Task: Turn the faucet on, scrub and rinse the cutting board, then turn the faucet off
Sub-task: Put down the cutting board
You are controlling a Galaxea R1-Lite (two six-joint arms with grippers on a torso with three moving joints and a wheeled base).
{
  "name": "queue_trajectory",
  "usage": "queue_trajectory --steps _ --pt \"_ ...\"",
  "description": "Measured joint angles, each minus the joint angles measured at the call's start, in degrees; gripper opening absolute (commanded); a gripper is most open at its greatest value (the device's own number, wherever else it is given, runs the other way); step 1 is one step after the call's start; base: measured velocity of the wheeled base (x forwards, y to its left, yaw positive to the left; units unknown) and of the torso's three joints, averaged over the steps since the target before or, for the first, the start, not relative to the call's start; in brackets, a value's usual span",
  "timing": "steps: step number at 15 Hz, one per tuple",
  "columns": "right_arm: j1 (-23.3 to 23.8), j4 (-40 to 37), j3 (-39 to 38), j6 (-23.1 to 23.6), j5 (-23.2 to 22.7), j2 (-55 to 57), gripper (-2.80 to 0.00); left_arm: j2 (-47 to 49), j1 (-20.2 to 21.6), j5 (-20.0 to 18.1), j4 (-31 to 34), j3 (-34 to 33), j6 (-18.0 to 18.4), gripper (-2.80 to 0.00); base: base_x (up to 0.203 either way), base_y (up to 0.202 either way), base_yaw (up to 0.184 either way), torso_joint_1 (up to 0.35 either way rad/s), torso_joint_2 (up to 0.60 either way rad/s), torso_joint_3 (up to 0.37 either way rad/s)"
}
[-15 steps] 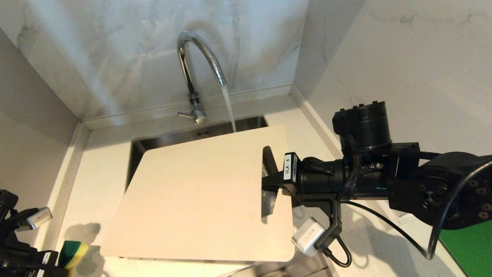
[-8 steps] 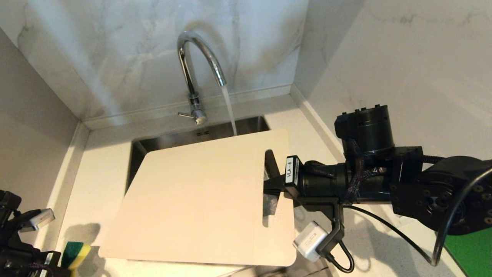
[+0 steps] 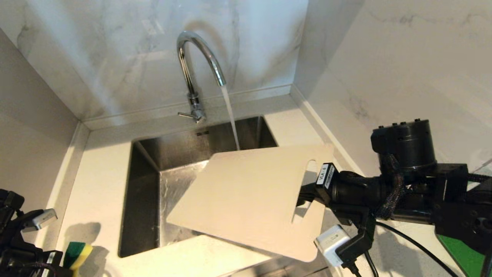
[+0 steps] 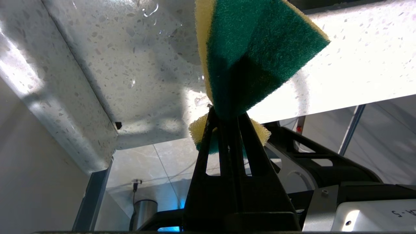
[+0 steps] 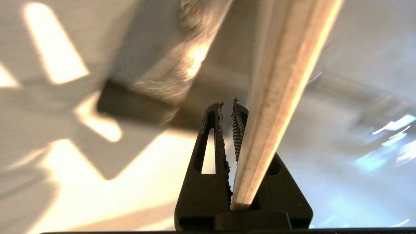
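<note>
The chrome faucet [image 3: 196,57] stands behind the sink, and its water stream [image 3: 230,115] falls to the far edge of the cutting board [image 3: 250,196]. The cream board hangs tilted over the sink's right half, slot handle toward my right arm. My right gripper [image 3: 303,198] is shut on the strip beside the slot. In the right wrist view the board [image 5: 279,81] shows edge-on, clamped between the right gripper [image 5: 227,110] fingers. At the lower left, over the counter, my left gripper [image 4: 227,117] is shut on a green-and-yellow sponge [image 4: 253,48], also in the head view [image 3: 77,254].
The steel sink [image 3: 142,184] is sunk into a pale speckled counter [image 3: 100,169], with marble walls behind and on both sides. The faucet's side lever [image 3: 186,114] points left. A dark green board [image 3: 461,250] lies on the counter at the far right.
My right arm has pulled the cutting board to the right and tipped it, uncovering the left part of the sink. Water keeps running. The left gripper with the sponge has stayed put.
</note>
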State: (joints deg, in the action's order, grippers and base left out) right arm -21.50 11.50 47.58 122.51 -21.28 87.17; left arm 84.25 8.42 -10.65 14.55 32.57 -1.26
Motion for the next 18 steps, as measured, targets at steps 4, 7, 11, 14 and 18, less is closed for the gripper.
queue_trajectory --steps 4,7,11,14,18 --pt "2.42 0.27 -2.20 -1.65 4.43 -2.42 -2.80 1.03 0.00 -0.12 -2.73 -0.05 -0.08 -2.80 0.000 0.000 0.000 0.000 0.00 0.000" --pt "3.92 5.29 -3.14 -1.73 7.74 -3.62 -2.80 1.87 0.00 -0.11 -2.90 -0.05 -0.12 -2.80 0.000 0.000 0.000 0.000 0.00 0.000" --pt "5.05 12.48 -6.91 -3.06 15.07 -5.62 -2.80 2.33 0.00 -0.11 -2.94 0.04 -0.11 -2.80 0.000 0.000 0.000 0.000 0.00 0.000" --pt "5.28 12.53 -8.34 -3.99 20.93 -7.25 -2.80 2.62 0.00 -0.09 -3.00 0.17 -0.12 -2.80 0.000 0.000 0.000 0.000 0.00 0.000" --pt "5.33 12.49 -10.97 -4.85 27.59 -9.08 -2.80 3.14 0.00 -0.11 -4.10 0.11 -0.34 -2.80 0.000 0.000 0.000 0.000 0.00 0.000"
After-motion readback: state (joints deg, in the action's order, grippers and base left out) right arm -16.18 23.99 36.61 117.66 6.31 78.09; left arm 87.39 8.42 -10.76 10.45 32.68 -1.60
